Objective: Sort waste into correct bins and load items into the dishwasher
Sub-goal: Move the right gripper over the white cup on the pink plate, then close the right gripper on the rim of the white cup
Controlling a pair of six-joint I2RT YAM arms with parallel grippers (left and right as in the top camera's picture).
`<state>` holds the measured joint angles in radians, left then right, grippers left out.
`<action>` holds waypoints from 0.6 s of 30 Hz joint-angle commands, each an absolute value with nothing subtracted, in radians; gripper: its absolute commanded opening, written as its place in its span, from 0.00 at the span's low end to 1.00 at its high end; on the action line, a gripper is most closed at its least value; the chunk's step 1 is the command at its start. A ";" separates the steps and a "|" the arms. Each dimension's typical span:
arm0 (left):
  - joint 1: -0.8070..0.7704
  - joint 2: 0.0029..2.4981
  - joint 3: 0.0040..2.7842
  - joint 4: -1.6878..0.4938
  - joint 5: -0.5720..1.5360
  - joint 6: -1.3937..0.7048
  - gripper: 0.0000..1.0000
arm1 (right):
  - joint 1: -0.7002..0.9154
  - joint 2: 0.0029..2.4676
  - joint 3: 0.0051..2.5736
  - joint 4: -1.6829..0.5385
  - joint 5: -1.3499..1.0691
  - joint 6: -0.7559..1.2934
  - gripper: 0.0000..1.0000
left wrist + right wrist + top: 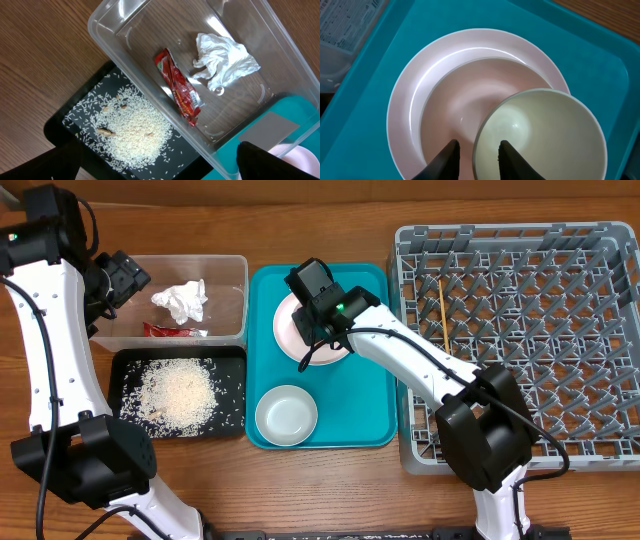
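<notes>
In the clear tub (240, 265) lie the crumpled tissue (182, 301) and the red wrapper (172, 330). Rice (178, 390) is heaped in the black tray (232, 360). My left gripper (125, 275) hovers open above both bins; its wrist view shows tissue (225, 62), wrapper (180, 87) and rice (135, 130) below. My right gripper (479, 145) is over the pink plate (445, 100) on the teal tray. Its jaws stand narrowly open astride the near rim of the small cup (545, 135), one finger inside, one outside. A chopstick (442, 315) lies in the grey rack (520, 330).
A white bowl (286, 415) sits at the front of the teal tray (370, 400). The rack fills the right side of the table. The pink plate (287, 330) is partly hidden under my right wrist.
</notes>
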<state>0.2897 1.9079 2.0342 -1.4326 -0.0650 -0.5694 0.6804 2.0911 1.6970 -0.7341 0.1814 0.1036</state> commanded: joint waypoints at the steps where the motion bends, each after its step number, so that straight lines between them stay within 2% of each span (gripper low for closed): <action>1: 0.287 1.904 2.039 -1.431 -0.078 -0.557 1.00 | 0.676 2.091 1.714 -0.733 0.202 0.101 0.28; 6: 0.287 1.904 2.039 -1.431 -0.078 -0.557 1.00 | 0.673 2.091 1.712 -0.751 0.202 0.101 0.22; 18: 0.287 1.904 2.039 -1.431 -0.078 -0.557 1.00 | 0.672 2.091 1.708 -0.794 0.201 0.101 0.22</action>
<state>0.2897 1.9079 2.0342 -1.4322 -0.0650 -0.5690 0.6792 2.0911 1.6970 -0.7967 0.1909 0.1013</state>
